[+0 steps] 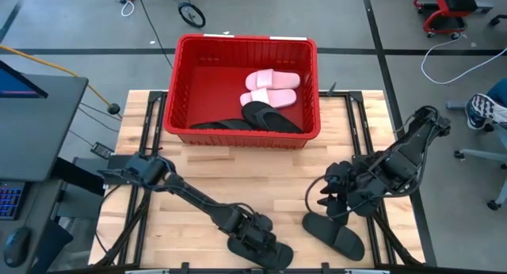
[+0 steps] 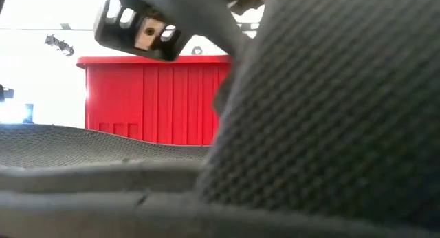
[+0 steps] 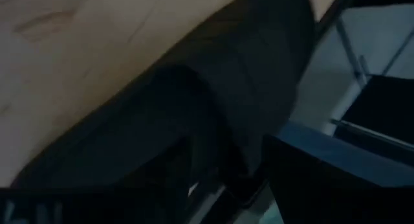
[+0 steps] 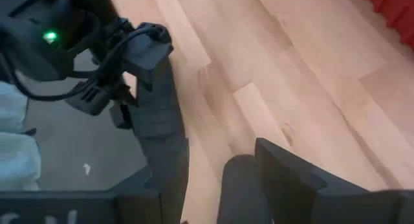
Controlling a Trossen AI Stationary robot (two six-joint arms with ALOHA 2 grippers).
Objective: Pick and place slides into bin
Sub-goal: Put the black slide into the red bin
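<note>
The left gripper [image 1: 265, 244] is low at the table's near edge, right on a black slide [image 1: 273, 255]. In the left wrist view the slide's strap [image 3: 246, 101] fills the frame close to the fingers, but whether they clamp it cannot be told. The left arm reaches diagonal from its base on the left side.

The right gripper [image 1: 331, 196] hangs w/ fingers [image 4: 284, 179] apart, over another black slide [image 1: 337, 233] near the front edge; nothing is held. The right arm is bent, coming from the right side.

The red bin [image 1: 184, 84] stands at the far side of the wooden table [image 1: 261, 179]. Inside: two pink slides [image 1: 271, 88] and two black ones [image 1: 269, 117] by the bin's near wall. In the low view the near slide blocks most of the sight.
</note>
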